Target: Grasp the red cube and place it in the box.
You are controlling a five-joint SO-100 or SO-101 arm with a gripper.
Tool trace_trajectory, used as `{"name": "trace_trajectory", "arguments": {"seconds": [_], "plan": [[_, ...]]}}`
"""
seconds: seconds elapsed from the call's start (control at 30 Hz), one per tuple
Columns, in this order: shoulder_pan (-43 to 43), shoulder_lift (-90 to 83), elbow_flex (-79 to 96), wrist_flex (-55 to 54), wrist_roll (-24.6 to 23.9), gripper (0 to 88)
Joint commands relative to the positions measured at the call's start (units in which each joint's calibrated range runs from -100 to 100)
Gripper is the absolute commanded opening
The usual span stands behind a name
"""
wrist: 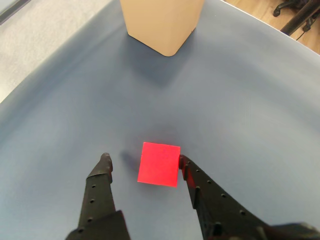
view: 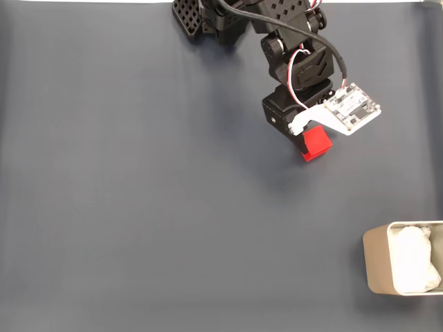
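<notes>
Gripper point(wrist: 144, 161) astride slightly skewed red cube point(wrist: 159, 164)

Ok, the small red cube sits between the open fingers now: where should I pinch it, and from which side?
Pinch the small red cube on its two flat side faces, descending from above. The gripper already straddles it, right finger touching, left one apart.

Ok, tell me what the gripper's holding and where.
Nothing held yet: the gripper is open around the red cube, right finger at its side, left finger apart.
</notes>
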Motion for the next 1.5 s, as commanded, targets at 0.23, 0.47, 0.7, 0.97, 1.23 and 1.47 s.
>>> {"name": "trace_trajectory", "arguments": {"seconds": [0.23,0.47,0.7,0.97,1.23,1.47], "plan": [[-1.8,0.2,-2.8,-0.8,0.0,31.1],[-2.3,1.8,-3.0,-1.2,0.6,29.0],[-2.2,3.1,-4.0,-1.2,1.5,17.4],[-1.9,3.3,-4.9,-0.8,2.1,6.6],[-1.5,2.4,-5.2,-0.8,2.6,4.5],[-1.3,1.6,-6.0,1.4,2.7,4.0]]}}
